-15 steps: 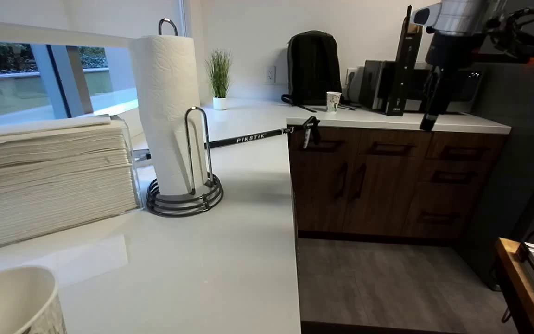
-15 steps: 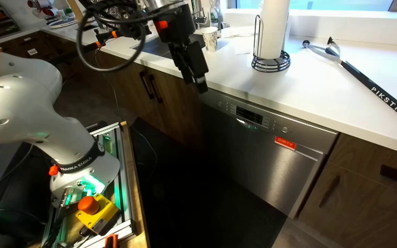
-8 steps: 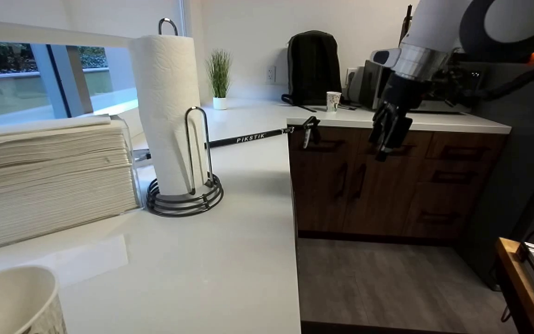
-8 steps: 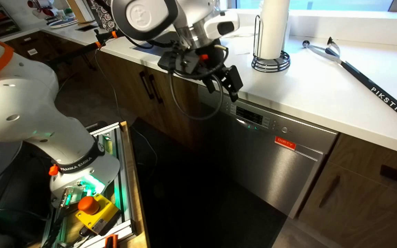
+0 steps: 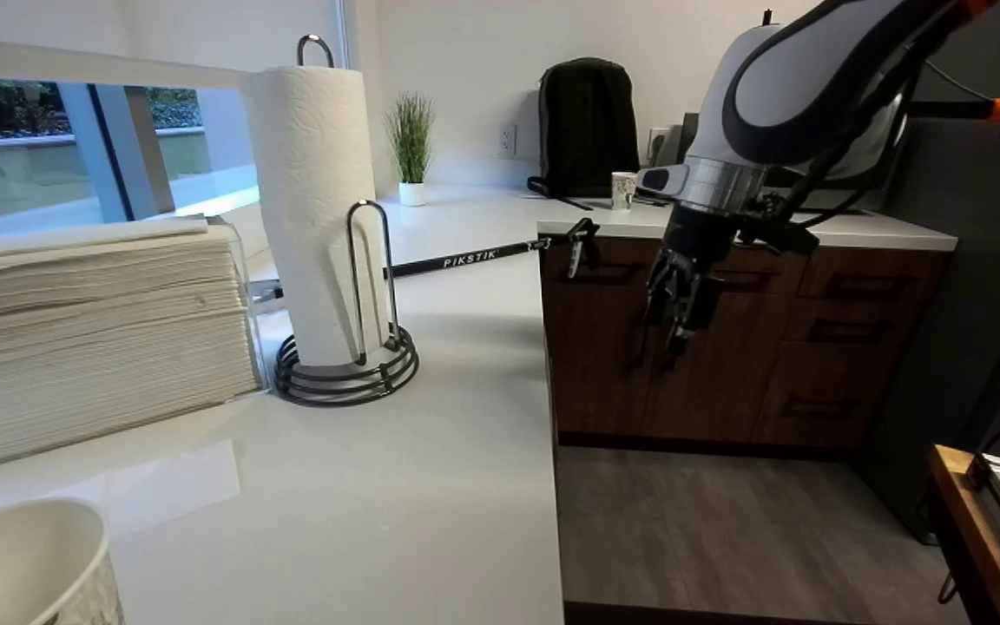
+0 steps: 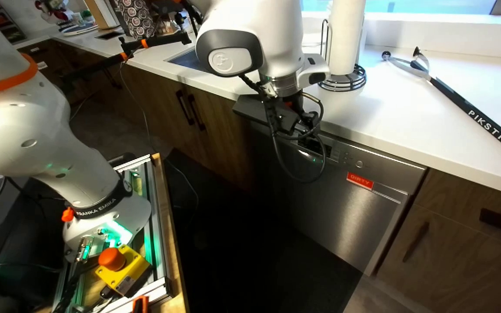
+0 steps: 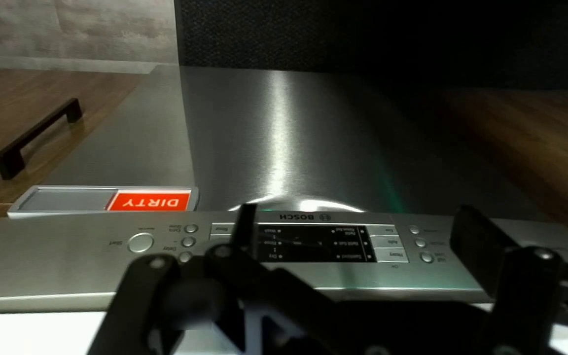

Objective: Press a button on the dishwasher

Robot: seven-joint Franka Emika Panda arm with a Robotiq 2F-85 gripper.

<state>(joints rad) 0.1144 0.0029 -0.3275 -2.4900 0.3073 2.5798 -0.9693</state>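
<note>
The dishwasher (image 7: 244,162), likely heavy and rigid, requires no grasp; the gripper (image 7: 355,231), spread apart, should press a round button (image 7: 140,242).

Steel dishwasher (image 7: 234,148) seen from above, its lettering upside down, with a black display (image 7: 308,244) in its control strip (image 7: 67,259). To the display's left is a round Start button (image 7: 140,242); above and left of the display, a red DIRTY sign (image 7: 149,201). A black hand (image 7: 356,219) has its fingers (image 7: 477,246) wide apart, one overlapping the display's left end, the other to the display's right. Below the display, a white surface (image 7: 32,333).
</note>
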